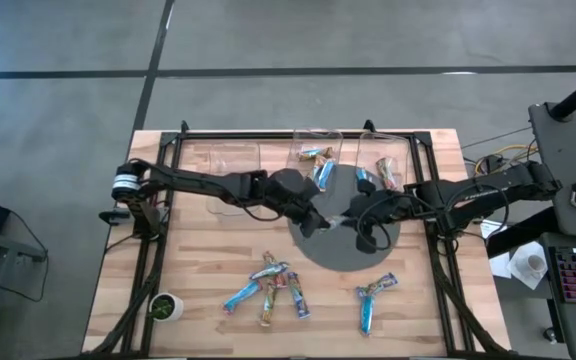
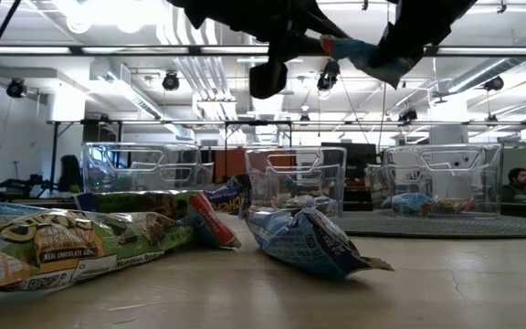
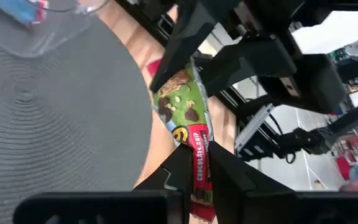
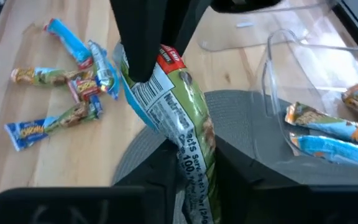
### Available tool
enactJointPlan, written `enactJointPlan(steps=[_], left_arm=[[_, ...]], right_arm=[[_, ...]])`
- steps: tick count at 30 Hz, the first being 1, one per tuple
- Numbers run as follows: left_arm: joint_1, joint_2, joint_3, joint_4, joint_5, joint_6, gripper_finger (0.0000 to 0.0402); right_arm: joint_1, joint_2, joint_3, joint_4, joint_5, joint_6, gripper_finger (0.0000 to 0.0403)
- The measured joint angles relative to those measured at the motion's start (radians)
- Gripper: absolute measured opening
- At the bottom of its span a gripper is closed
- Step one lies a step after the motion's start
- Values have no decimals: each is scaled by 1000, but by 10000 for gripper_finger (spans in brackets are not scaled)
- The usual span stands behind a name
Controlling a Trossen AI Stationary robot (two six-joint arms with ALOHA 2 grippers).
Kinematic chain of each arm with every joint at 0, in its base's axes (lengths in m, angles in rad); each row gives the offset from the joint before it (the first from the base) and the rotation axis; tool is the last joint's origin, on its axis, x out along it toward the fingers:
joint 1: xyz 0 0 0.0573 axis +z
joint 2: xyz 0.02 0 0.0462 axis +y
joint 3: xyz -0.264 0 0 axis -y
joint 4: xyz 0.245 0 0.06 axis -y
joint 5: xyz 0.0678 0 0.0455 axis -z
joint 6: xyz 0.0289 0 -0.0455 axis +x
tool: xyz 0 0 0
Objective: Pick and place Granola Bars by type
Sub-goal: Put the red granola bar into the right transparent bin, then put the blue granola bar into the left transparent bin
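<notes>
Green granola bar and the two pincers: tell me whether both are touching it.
Touching. Left wrist view: left pincer clamps the green granola bar. Right wrist view: right pincer clamps its other end.

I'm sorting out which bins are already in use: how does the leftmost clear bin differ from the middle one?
The leftmost bin looks empty, while the middle bin holds granola bars. The leftmost bin stands on bare wooden table; the middle bin's front edge overlaps the grey round mat. Both are clear plastic, upright and in the same back row. Both grippers, left and right, hold one green bar over the mat.
</notes>
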Motion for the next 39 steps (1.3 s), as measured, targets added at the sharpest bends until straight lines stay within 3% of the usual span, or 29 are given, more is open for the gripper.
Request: enactJointPlan(steps=[4,9,15,23,25,30,39], left_arm=[[-4,-18,3,-118,-66,29,28],[-32,-51,-1,-326,-221,85,28],[-52,-109,-3,-534,-540,98,28],[-56,-219,-21,-761,-880,-14,28],[-53,-251,-48,-762,-914,-26,28],[-31,-342,-173,-724,-920,-31,28],[-16,-509,-430,-582,-848,-104,28]], right_arm=[[1,-2,0,-17,54,89,62],[2,-22,-2,-72,156,263,62],[2,-55,-1,-143,331,510,63],[-11,-121,0,-467,734,1067,63],[-47,-131,-6,-491,710,1102,64],[-158,-114,-29,-485,564,1011,94],[-365,-99,-40,-523,527,1012,188]])
